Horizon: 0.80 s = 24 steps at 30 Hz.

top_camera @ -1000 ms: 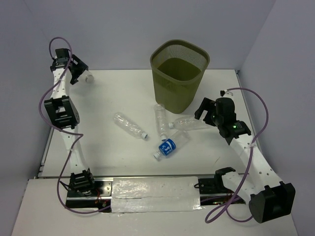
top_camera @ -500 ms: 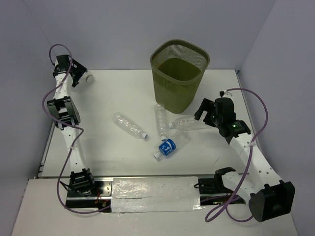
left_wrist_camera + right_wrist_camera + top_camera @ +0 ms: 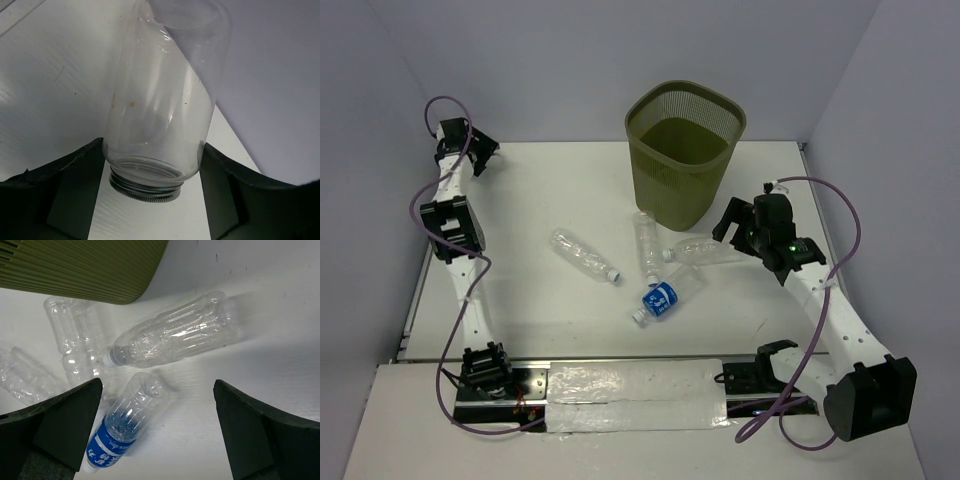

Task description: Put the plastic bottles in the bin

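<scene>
**No bottle in the bin [image 3: 682, 190]; four plastic bottles [image 3: 172, 337] lie on the table [image 3: 540, 190]**

The olive mesh bin stands near the table's far edge; no bottle shows inside it, so I'd say none has been dropped in. All four lie on their sides in front of it. A lone bottle [image 3: 585, 257] sits toward the table's middle; a second bottle [image 3: 647, 245] points at the bin's base. A third bottle [image 3: 705, 248] lies crosswise beside it; the blue-labelled bottle [image 3: 667, 295] is just nearer the arms. The right gripper [image 3: 735, 222] hangs over that cluster, jaws wide apart and holding nothing; a pick there looks like a likely later step. At the far left corner, the left gripper [image 3: 152, 170] has its fingers [image 3: 75, 185] pressed to both sides of a clear jar [image 3: 160, 100] with a threaded neck. The jar is not one of the four, so every bottle is yet to be moved.
</scene>
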Available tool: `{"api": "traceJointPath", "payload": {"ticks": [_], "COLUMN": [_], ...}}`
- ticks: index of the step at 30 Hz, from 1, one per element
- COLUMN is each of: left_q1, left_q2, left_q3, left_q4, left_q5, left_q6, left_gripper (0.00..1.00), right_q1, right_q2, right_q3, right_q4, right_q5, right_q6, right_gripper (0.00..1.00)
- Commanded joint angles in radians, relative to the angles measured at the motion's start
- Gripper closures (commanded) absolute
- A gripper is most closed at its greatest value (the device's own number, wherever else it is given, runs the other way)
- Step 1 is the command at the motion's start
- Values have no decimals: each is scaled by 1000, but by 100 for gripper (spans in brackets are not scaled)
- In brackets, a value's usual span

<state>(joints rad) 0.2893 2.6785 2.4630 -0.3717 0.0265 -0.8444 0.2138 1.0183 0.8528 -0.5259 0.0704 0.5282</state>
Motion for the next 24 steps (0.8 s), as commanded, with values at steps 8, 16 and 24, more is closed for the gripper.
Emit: {"api": "traceJointPath", "payload": {"ticks": [8, 16, 24], "left_q1": [-67, -252, -559], "left_q2": [-405, -748, -867], "left_q3": [-295, -316, -254], "left_q4": [47, -157, -199], "left_q5": [-88, 65, 248], "left_q6": [132, 379, 406], "left_gripper": [38, 39, 37], "right_q1": [39, 52, 52], "right_q2": [-23, -122, -259], "right_q3": [40, 34, -6], "right_q4": [7, -28, -92], "right_q5": [3, 42, 85], "right_q6": [42, 15, -10], "right_gripper": [0, 0, 0]}}
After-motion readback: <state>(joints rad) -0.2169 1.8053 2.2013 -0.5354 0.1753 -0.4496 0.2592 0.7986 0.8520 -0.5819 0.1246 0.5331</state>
